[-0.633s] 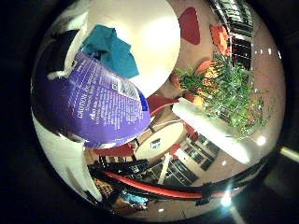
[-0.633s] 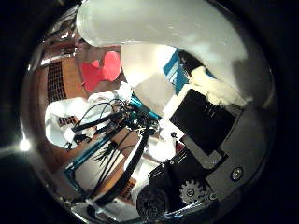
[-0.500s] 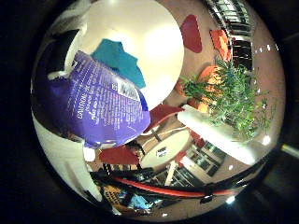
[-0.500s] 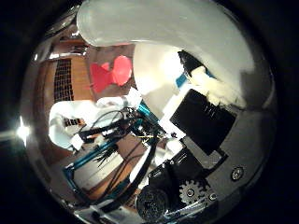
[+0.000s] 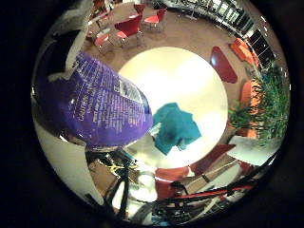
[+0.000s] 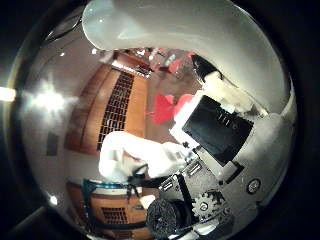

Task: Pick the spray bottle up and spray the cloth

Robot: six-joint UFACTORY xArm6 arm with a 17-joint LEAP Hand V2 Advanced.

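1. The spray bottle [image 5: 95, 104], with its purple label, fills a large part of the little finger side view, so it lies very close against the palm. It is off the tabletop [image 5: 190, 76], which shows well away from the hand.
2. The hand [image 6: 220, 150] appears in the thumb side view as white and black parts with a small gear. One white finger [image 6: 145, 157] is curled across in front of the palm, and another white part arches over the view. I judge that the fingers are wrapped round the bottle, though the contact itself is not in sight.
3. The teal cloth [image 5: 175, 128] lies crumpled on the round white tabletop, well apart from the hand and just past the edge of the bottle as the palm camera sees it.
4. Done so far, as I judge it: the bottle is picked up and carried over the tabletop, with the palm facing toward the cloth.
5. Left to do: the spraying. I see no mist and no wet mark on the cloth. The nozzle and the trigger are not visible, so I cannot tell if the nozzle points at the cloth or if a finger rests on the trigger.
6. Red chairs [image 5: 128, 26] stand on the floor beyond the tabletop, and a green plant [image 5: 270, 109] is off to one side.
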